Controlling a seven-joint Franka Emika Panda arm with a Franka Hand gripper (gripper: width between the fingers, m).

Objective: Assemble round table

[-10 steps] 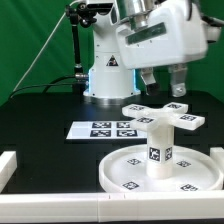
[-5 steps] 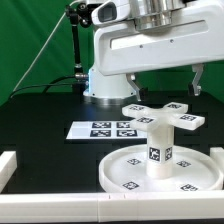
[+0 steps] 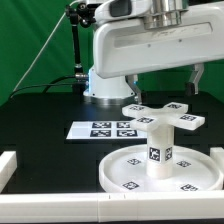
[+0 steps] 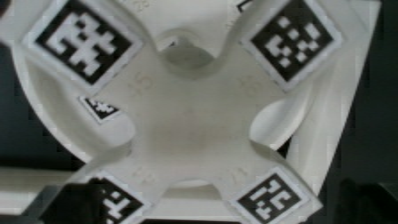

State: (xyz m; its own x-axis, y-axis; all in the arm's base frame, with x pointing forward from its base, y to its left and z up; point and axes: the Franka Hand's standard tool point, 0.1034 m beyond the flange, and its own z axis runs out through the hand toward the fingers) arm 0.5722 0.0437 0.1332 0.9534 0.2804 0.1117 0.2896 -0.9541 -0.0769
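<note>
The round table stands at the front right of the exterior view. Its large rimmed disc (image 3: 125,172) lies flat on the black table. The short thick post (image 3: 160,148) stands upright at the disc's centre. The cross-shaped piece (image 3: 163,114) sits on top of the post. My gripper (image 3: 166,82) hangs above the cross piece, clear of it. Its two dark fingers (image 3: 197,78) are wide apart and hold nothing. In the wrist view the cross-shaped piece (image 4: 196,110) fills the picture from above, with tags on its arms. Both fingertips show at the bottom corners.
The marker board (image 3: 103,129) lies flat to the exterior view's left of the round table. White rails stand at the front left (image 3: 8,165), along the front edge (image 3: 55,210) and at the right (image 3: 216,158). The robot base (image 3: 104,75) is behind.
The arm has turned its gripper above the cross-shaped piece since one second ago. It has hardly moved in the last half second. The round table has not moved.
</note>
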